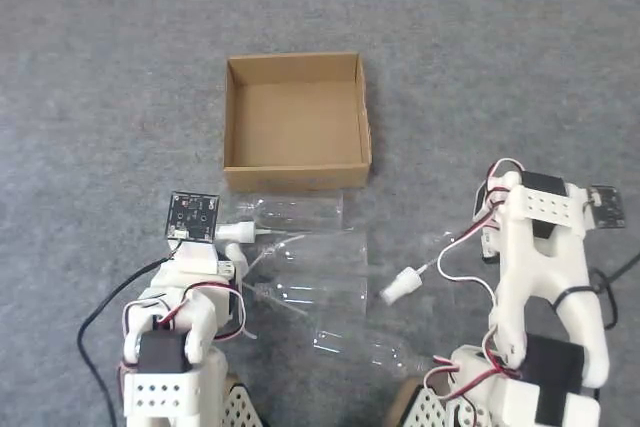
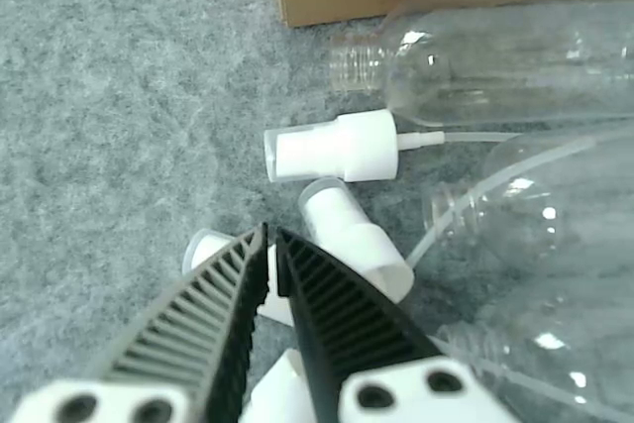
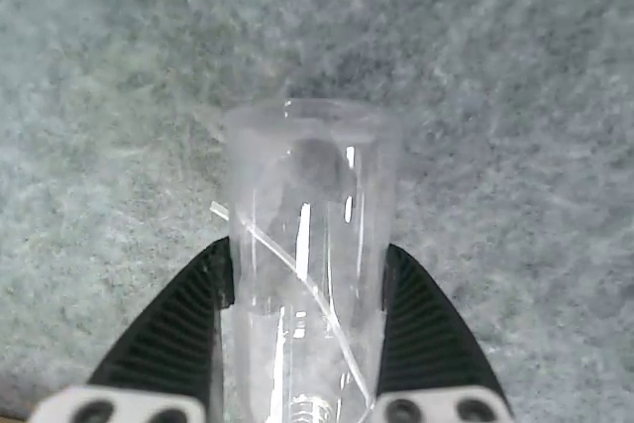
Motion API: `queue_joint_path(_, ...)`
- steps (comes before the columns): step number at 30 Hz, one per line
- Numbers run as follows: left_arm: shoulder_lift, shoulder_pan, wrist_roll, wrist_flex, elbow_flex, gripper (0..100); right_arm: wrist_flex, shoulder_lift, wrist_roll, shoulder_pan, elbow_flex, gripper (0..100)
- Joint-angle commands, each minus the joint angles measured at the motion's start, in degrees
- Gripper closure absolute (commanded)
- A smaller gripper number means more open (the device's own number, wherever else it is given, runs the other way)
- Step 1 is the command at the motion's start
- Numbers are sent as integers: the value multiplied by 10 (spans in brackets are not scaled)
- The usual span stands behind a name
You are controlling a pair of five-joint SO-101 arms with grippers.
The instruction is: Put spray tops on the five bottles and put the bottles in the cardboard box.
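Right claw (image 3: 307, 257): pinching a clear bottle (image 3: 307, 175) over grey carpet (image 3: 515, 96). Left claw (image 2: 269, 237): pressed together, gripping nothing, just above loose spray tops (image 2: 337, 146). More bottles (image 1: 300, 212): lying on their sides just in front of the open cardboard box (image 1: 295, 178), between the two arms

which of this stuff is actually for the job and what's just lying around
For the job: cardboard box, clear bottles lying near it, white spray tops, bottle in the right gripper.
Just there: grey carpet.
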Motion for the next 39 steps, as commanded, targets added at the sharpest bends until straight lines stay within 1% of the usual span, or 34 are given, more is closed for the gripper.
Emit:
queue_joint_path(1, -14, -3, -3, 3, -7, 988, 15, -33, -6, 4, -5, 888)
queue_joint_path(4, -14, -3, -3, 3, -7, 988, 21, -36, -7, 5, -5, 837)
queue_joint_path(6, -14, -3, -3, 3, -7, 988, 21, -32, -7, 5, -5, 827)
queue_joint_path(14, -14, -3, -3, 3, -7, 988, 23, -37, -5, 8, -5, 821)
queue_joint_path(22, -14, -3, -3, 3, -7, 988, 137, -32, -4, 7, -70, 821)
queue_joint_path(25, -14, -3, -3, 3, -7, 988, 161, -32, -5, 5, -88, 820)
queue_joint_path(36, -14, -3, -3, 3, -7, 988, 164, -37, -3, 4, -94, 820)
queue_joint_path(39, -14, -3, -3, 3, -7, 988, 164, -37, 17, 4, -94, 820)
